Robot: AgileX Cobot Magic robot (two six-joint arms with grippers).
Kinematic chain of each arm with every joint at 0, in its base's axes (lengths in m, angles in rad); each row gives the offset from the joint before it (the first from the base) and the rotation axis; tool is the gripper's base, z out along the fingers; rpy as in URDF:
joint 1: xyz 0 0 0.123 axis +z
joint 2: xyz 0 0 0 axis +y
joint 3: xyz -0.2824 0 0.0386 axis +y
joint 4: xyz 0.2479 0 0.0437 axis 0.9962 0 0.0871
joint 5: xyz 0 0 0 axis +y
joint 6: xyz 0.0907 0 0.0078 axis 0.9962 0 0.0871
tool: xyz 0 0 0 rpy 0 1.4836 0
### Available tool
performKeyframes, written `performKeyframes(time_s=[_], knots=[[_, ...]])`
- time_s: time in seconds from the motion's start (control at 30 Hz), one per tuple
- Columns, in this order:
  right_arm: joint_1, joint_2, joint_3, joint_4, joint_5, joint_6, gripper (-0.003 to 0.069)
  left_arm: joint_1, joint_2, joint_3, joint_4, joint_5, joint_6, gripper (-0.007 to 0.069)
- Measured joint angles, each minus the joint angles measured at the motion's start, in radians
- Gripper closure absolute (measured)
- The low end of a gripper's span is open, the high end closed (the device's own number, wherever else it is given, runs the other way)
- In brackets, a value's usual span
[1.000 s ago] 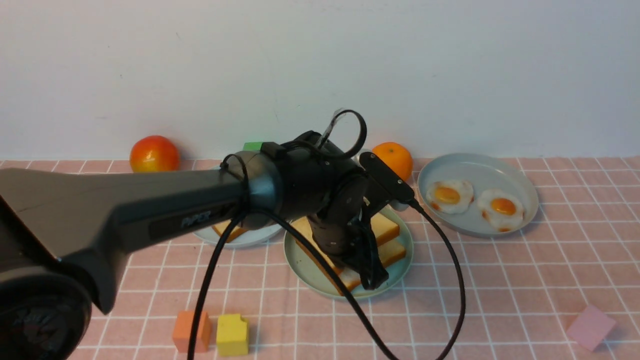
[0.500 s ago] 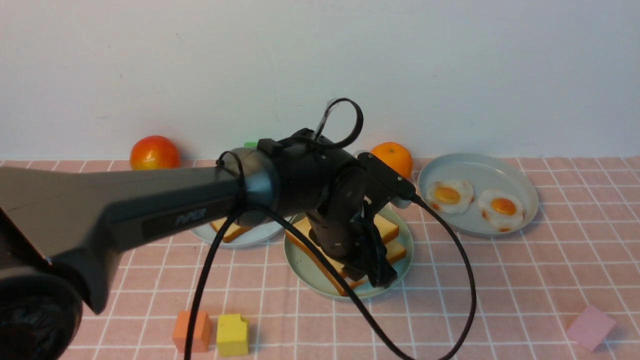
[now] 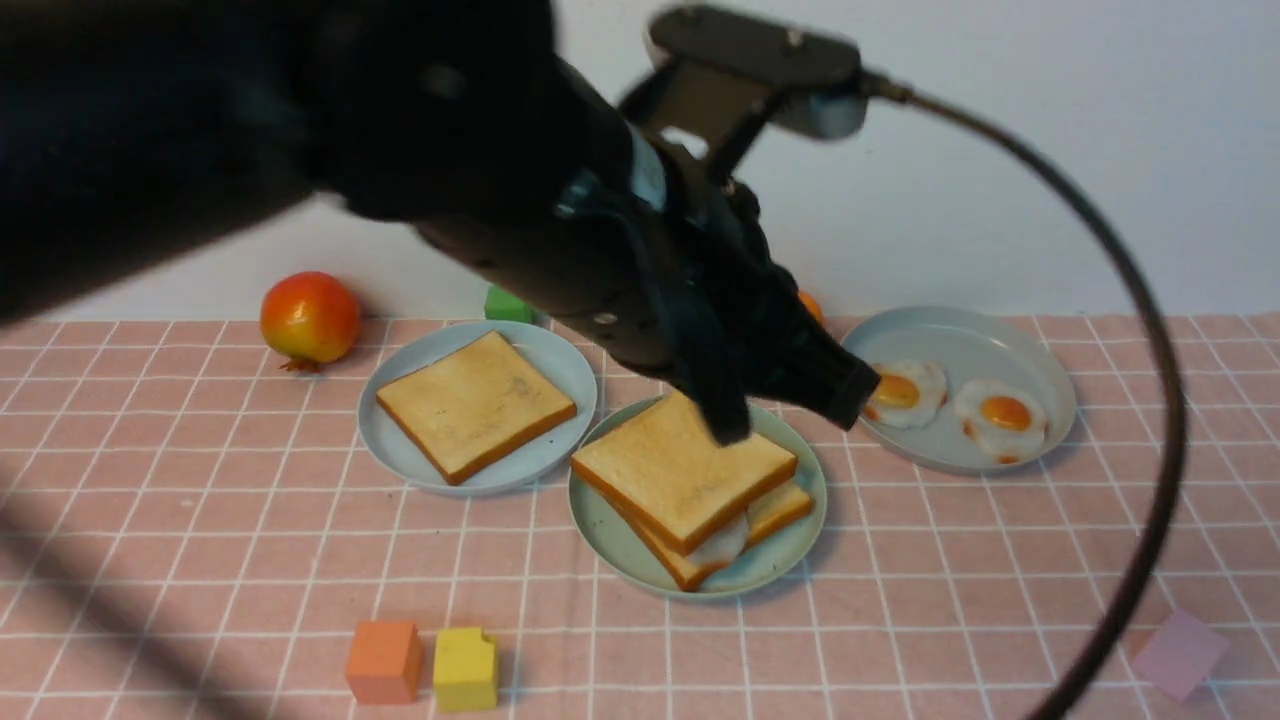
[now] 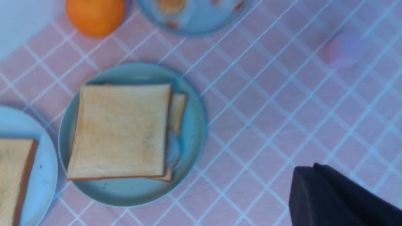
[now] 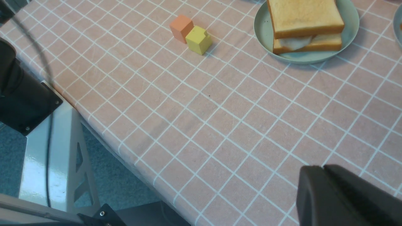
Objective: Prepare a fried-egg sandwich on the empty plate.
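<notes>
Front view
- fried-egg sandwich: two toast slices stacked, the top one turned a bit, with white egg peeking out at the near edge.
- where it is: on the mint-green plate, in the middle of the pink checked cloth.
- left gripper: up in the air over the far side of the sandwich, not touching it. It is blurry here.
- pale blue plate: just left of the green one, with one toast slice on it.
- grey-blue plate: to the right, with two fried eggs side by side.
- small things: a red fruit and a green block at the back, an orange block just beside a yellow block at the front.

Left wrist view
- left gripper: one dark lump in the corner, jaws pressed together, holding nothing.
- fried-egg sandwich: flat on the mint-green plate, well apart from the gripper.
- orange: near the plate, beside the grey-blue plate.

Right wrist view
- right gripper: narrow, jaws close together, nothing in them, above bare cloth.
- fried-egg sandwich: on the mint-green plate, far from this gripper.
- blocks: the orange block and yellow block stand close together, near the plate.
</notes>
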Motion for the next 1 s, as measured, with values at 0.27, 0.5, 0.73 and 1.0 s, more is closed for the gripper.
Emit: performKeyframes(time_s=[0.27,0.5,0.73,1.0], knots=[[0.000,0.000,0.000,0.008,0.000,0.052,0.0596,-0.054,-0.566,0.515,-0.104,-0.263,-0.002,0.0613],[0.000,0.000,0.012,0.008,0.000,0.065,0.0596,-0.054,-0.914,0.976,-0.164,-0.545,-0.005,0.0613],[0.000,0.000,0.015,0.008,0.000,0.073,0.0588,-0.054,-1.060,1.195,-0.188,-0.739,-0.012,0.0613],[0.000,0.000,0.015,0.008,0.000,0.076,0.0575,-0.054,-1.061,1.280,-0.191,-0.690,-0.012,0.0613]])
